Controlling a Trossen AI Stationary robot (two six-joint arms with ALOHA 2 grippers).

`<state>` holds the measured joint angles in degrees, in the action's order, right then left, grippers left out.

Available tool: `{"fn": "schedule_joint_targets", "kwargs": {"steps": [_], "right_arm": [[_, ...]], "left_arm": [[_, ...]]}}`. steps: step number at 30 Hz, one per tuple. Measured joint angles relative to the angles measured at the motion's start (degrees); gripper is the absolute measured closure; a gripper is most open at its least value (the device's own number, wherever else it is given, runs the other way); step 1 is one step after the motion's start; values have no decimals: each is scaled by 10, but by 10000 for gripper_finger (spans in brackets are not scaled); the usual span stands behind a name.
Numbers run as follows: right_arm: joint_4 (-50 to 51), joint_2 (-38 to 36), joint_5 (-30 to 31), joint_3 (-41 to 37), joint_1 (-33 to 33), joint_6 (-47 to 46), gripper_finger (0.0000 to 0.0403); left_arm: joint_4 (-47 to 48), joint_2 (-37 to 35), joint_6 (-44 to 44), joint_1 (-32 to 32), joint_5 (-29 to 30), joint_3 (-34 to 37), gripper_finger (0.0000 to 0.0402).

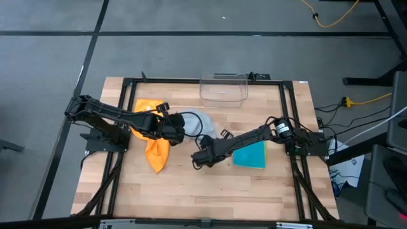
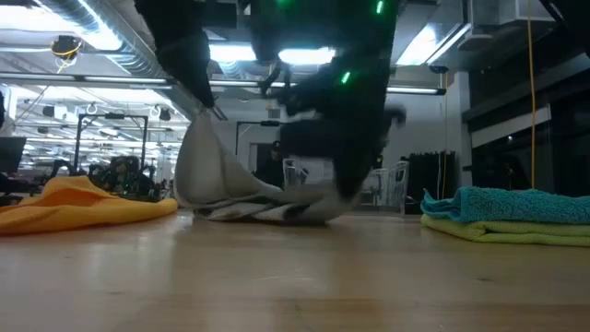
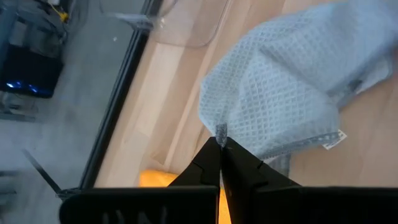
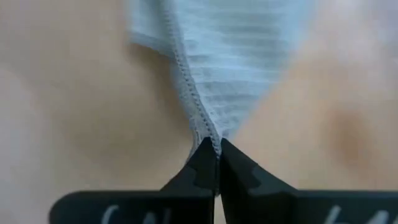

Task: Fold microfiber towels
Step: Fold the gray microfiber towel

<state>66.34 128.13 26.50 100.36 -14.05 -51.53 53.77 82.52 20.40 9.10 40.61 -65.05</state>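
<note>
So rn I'm on the grey towel (image 1: 198,121), mid-table, just under the clear plastic bin (image 1: 223,88) that sits at 12 o'clock on the table (image 1: 210,191). Teal towel (image 1: 250,154) is already folded w/ the lime green towel (image 2: 489,231) under it, stacked at roughly 4 o'clock from the grey one. Orange towel (image 1: 152,137) is a loose crumpled heap at 9 o'clock, not folded yet, so I'd call it about halfway thru.

Both my grippers are clamped on the grey one. Left gripper (image 3: 220,146) is pinched tight on a corner at the 9 o'clock side, holding it up off the wood; low view shows the cloth tenting up to a peak there. Right gripper (image 4: 216,149) is squeezed closed on a hemmed edge at about 5 o'clock of the towel, down near the tabletop.

Next move imo: lift both corners together, pull apart till the cloth goes taut and flat, then lay it down square for the fold. Needs even tension, bc one side is high and the other low rn.

Towel itself: light grey waffle weave, stitched hem, small tag (image 3: 333,138) poking out one edge, bunched and draped w/ layers piled under it. Soft, floppy stuff, prob slips if the pinch is only on the hem.
</note>
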Motion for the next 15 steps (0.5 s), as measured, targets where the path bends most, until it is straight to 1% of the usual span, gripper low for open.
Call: {"fn": "schedule_joint_targets", "kwargs": {"steps": [5,6,9,10,12,15], "right_arm": [[234,-1,104,94,-22,23,398],[240,-3,125,108,-27,33,398],[215,-27,149,122,-40,147,399],[216,-31,162,135,-42,168,399],[239,-36,193,149,-46,178,399],[235,-62,204,150,-46,227,400]], "left_arm": [[14,-1,-1,18,42,-36,401],[18,-1,-4,20,54,-48,401],[47,-1,-15,29,98,-94,402],[54,-1,-16,31,113,-110,402],[88,-1,-17,32,138,-145,402],[144,-1,-14,32,167,-202,402]]}}
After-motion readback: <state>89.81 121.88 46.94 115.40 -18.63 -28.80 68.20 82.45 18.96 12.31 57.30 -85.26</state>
